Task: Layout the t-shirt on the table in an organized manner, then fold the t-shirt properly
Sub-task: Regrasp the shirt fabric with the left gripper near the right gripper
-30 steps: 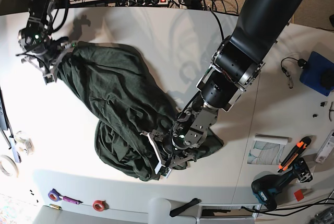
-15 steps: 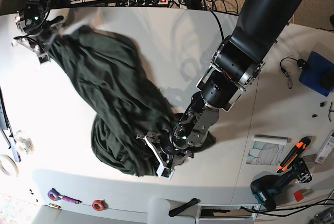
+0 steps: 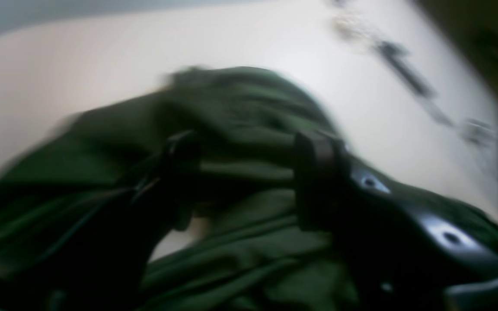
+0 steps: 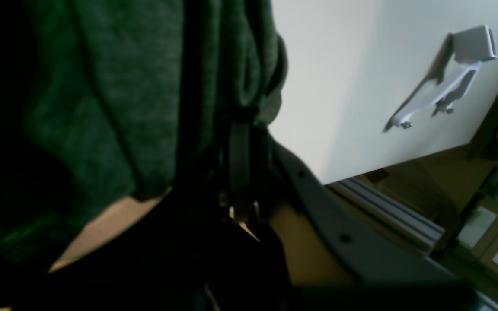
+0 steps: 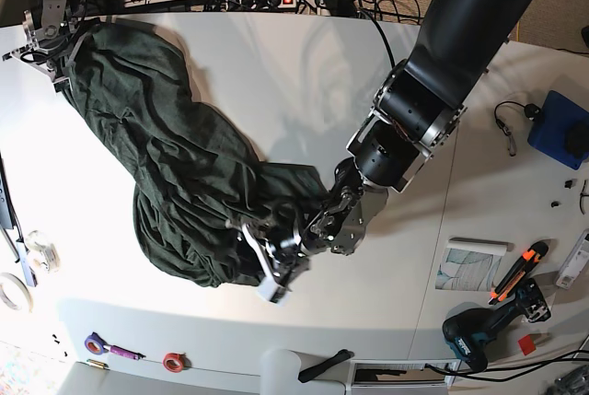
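Note:
The dark green t-shirt (image 5: 175, 183) lies bunched and stretched in a long diagonal band, from the table's far-left corner to its front middle. At that far-left corner my right gripper (image 5: 51, 34) is shut on one end of the shirt; in the right wrist view the cloth (image 4: 115, 95) hangs from the closed gripper (image 4: 237, 142). My left gripper (image 5: 272, 271) is part open and empty above the crumpled front end. The left wrist view is blurred, with the shirt (image 3: 240, 172) lying beyond the parted fingers.
Tape rolls (image 5: 40, 248), a purple marker (image 5: 110, 350) and a red roll (image 5: 173, 361) lie at the front left. A drill (image 5: 483, 331), orange cutter (image 5: 520, 271), paper (image 5: 469, 262) and blue box (image 5: 561, 128) sit at the right. A white bracket (image 4: 448, 82) lies near the table edge.
My right gripper has pulled its end of the shirt back and left to the far corner. The bunched end has slid leftward along the front. The shirt is drawn out longer.

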Motion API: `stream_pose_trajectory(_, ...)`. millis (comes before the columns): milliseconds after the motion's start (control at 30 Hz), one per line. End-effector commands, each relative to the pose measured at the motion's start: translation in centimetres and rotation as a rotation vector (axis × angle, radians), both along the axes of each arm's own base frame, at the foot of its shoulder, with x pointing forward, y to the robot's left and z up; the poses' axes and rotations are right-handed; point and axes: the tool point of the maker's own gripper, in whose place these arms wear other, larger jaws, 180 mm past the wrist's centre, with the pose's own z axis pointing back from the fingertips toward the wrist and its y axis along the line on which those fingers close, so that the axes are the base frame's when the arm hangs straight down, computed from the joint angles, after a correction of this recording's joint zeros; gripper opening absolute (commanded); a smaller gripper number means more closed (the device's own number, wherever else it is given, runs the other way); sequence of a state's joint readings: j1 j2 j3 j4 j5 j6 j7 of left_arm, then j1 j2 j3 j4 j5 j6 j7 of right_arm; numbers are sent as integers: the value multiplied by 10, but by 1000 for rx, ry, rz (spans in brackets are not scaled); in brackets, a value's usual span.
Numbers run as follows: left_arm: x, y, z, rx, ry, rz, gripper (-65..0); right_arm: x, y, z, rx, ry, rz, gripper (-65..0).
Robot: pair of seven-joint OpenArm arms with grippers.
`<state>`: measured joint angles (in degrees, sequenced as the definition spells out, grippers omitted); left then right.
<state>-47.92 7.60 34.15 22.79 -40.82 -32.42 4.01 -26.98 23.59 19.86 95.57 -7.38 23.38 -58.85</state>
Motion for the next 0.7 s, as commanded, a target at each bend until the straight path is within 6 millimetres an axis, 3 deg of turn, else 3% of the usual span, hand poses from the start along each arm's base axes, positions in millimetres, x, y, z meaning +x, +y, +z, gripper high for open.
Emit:
stream_pose_trajectory(0, 1, -20, 33, -60, -53, -42, -359, -10, 24, -21, 135, 36, 5, -650)
stream_pose_trajectory(200, -30, -38, 12, 62, -93, -129, -386, 12, 38, -20, 217, -26, 10, -650)
stream_pose_trajectory(367, -35, -48, -3, 193, -243, -109, -386, 25, 53, -20, 294, -43, 55, -650)
stream_pose_trajectory(500, -43, -58, -1, 231, -364, -149, -383, 27, 60, -21, 328, -52, 63, -650)
stream_pose_trajectory(667, -59, -73, 7, 211, -412, -202, -308, 28, 60, -20, 329, -56, 64, -650)
